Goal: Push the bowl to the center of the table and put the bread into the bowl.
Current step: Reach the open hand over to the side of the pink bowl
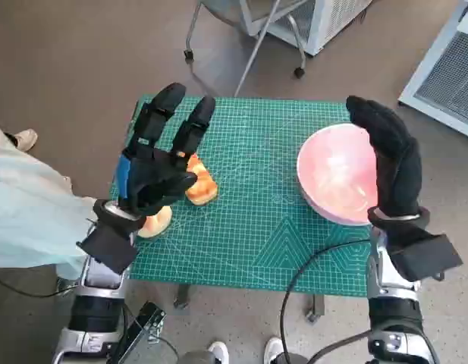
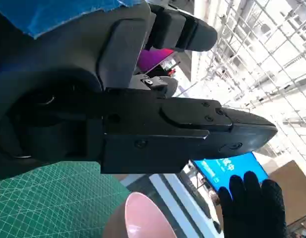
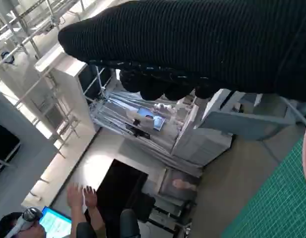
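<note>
The pink bowl (image 1: pixel 338 173) stands on the right part of the green mat table (image 1: pixel 256 227), near its right edge. My right hand (image 1: pixel 389 163) in the black glove lies stretched along the bowl's right side, holding nothing. A golden piece of bread (image 1: pixel 202 186) lies left of the middle, and a second piece (image 1: pixel 154 221) sits close to the front left edge. My left hand (image 1: pixel 158 155) hovers over them with fingers spread, empty. In the left wrist view the bowl (image 2: pixel 143 218) and the glove (image 2: pixel 252 208) show beyond my left hand (image 2: pixel 143 124). The right wrist view is filled by the glove (image 3: pixel 192 44) only at the top.
A person in pale clothing (image 1: pixel 25 220) sits at the table's left side. A wheeled chair base (image 1: pixel 245 38) and a white unit (image 1: pixel 325 19) stand beyond the far edge. A black cable (image 1: pixel 309 273) crosses the front right. Shoes (image 1: pixel 245 353) show below.
</note>
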Available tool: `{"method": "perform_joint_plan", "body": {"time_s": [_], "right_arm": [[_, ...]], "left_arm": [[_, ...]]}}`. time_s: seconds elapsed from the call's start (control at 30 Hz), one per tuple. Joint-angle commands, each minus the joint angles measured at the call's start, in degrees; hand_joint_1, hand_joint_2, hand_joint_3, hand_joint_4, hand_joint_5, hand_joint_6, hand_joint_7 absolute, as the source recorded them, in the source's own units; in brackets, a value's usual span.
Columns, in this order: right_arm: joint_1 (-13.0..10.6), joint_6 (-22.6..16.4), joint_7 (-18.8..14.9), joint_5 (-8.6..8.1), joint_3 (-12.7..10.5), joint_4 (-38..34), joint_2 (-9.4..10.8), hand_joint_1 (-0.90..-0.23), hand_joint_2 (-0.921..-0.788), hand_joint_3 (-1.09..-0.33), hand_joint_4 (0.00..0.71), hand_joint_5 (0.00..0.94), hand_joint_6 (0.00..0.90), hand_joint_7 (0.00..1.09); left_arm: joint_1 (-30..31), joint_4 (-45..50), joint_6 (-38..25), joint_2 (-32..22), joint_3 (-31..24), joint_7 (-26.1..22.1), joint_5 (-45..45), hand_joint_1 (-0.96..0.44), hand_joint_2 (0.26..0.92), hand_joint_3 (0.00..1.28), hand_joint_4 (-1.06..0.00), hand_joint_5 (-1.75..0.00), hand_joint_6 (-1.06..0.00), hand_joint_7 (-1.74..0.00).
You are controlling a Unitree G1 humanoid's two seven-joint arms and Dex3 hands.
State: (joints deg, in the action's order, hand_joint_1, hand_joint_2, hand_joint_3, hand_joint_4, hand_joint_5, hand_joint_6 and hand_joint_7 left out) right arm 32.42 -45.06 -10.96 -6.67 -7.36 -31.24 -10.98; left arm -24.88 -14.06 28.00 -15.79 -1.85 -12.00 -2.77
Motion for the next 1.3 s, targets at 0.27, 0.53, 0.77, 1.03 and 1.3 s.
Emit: {"method": "perform_joint_plan", "body": {"time_s": [0.27,0.53,0.77,1.03,1.3], "right_arm": [[-1.51,0.73,-0.40,-0.27,-0.18,-0.51,0.12,-0.556,-0.921,-0.731,0.327,0.005,-0.001,0.83],[-1.31,0.94,-0.35,-0.07,-0.16,-0.68,0.00,-0.556,-0.921,-0.731,0.327,0.005,-0.001,0.83],[-1.03,0.79,-0.89,-0.53,-0.60,-1.55,-0.73,-0.553,-0.921,-0.731,0.332,0.007,-0.001,0.83],[-0.02,-1.50,-1.86,-1.79,-4.04,-6.97,-4.44,-0.569,-0.921,-0.722,0.329,0.005,-0.001,0.82],[2.04,-3.87,4.90,0.83,-8.48,-16.70,-8.21,-0.550,-0.921,-0.749,0.325,0.003,-0.001,0.82]], "left_arm": [[0.40,0.84,-0.56,0.28,0.23,-0.02,0.35,-0.21,0.869,0.01,-0.16,-0.18,0.00,-0.73],[0.33,0.55,-0.75,0.28,0.15,0.02,0.38,-0.22,0.870,0.01,-0.16,-0.19,0.00,-0.72],[0.34,0.48,-0.85,0.47,0.17,0.22,0.27,-0.22,0.870,0.01,-0.15,-0.19,0.00,-0.72],[0.48,0.59,-0.96,0.19,-0.07,-0.11,0.59,-0.22,0.870,0.01,-0.15,-0.20,0.00,-0.71],[0.25,-0.15,-0.35,-0.38,-0.47,-0.34,0.79,-0.23,0.871,0.01,-0.15,-0.20,0.00,-0.71]]}}
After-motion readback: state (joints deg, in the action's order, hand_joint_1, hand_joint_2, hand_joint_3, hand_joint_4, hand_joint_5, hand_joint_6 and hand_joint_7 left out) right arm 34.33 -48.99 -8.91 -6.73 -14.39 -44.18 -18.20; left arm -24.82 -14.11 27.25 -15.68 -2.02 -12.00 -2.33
